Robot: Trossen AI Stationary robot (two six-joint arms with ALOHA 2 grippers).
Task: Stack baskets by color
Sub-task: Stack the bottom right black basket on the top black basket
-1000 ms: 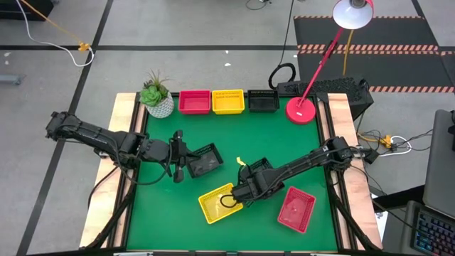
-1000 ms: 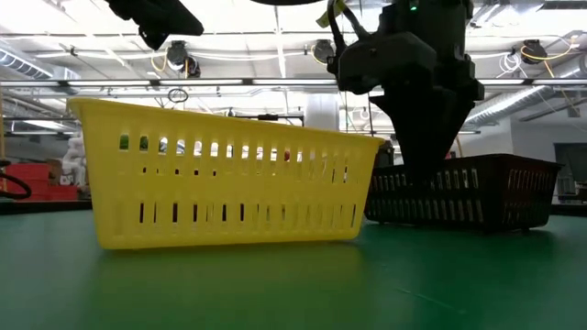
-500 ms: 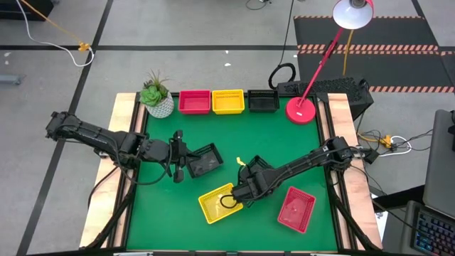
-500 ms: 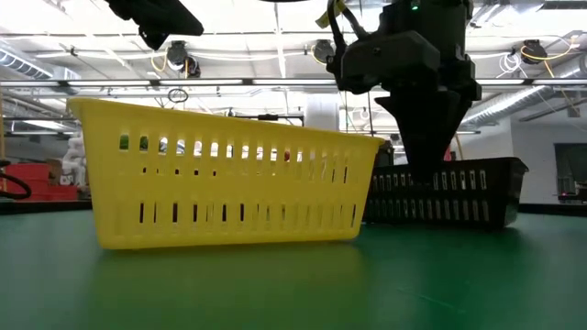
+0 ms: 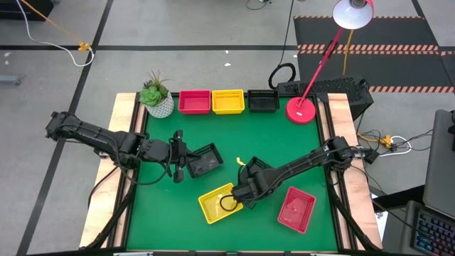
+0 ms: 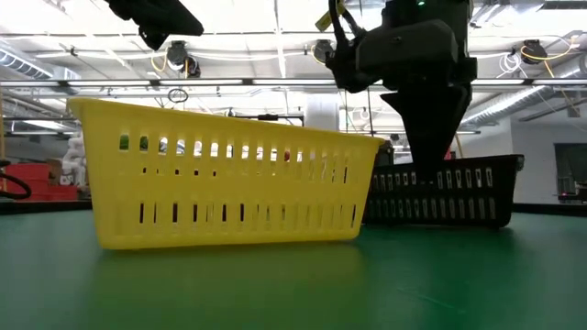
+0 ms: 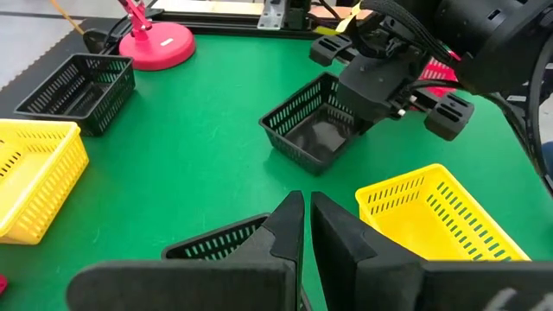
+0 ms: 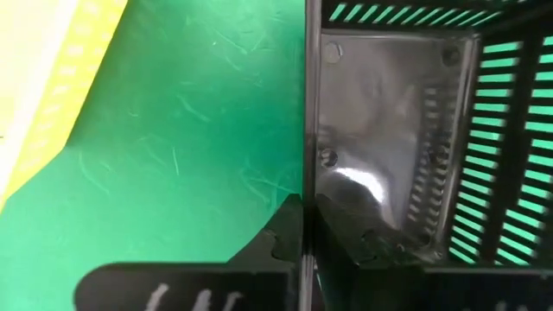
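The right gripper [image 8: 304, 226] is pinching the wall of a black basket [image 7: 315, 127] at mid-worktop [image 5: 163, 206], beside a loose yellow basket [image 5: 217, 203]. The left gripper [image 7: 306, 226], jaws nearly together, is empty above another black basket [image 5: 204, 160].

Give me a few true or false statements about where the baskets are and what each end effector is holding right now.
1. The right end effector is shut on the wall of a black basket. True.
2. The left end effector holds a yellow basket. False: it is shut and empty above another black basket.
3. Three baskets sit in a row at the table's far edge, beside the plant pot. True.
4. A loose red basket is stacked inside the loose yellow basket. False: they lie apart on the mat.
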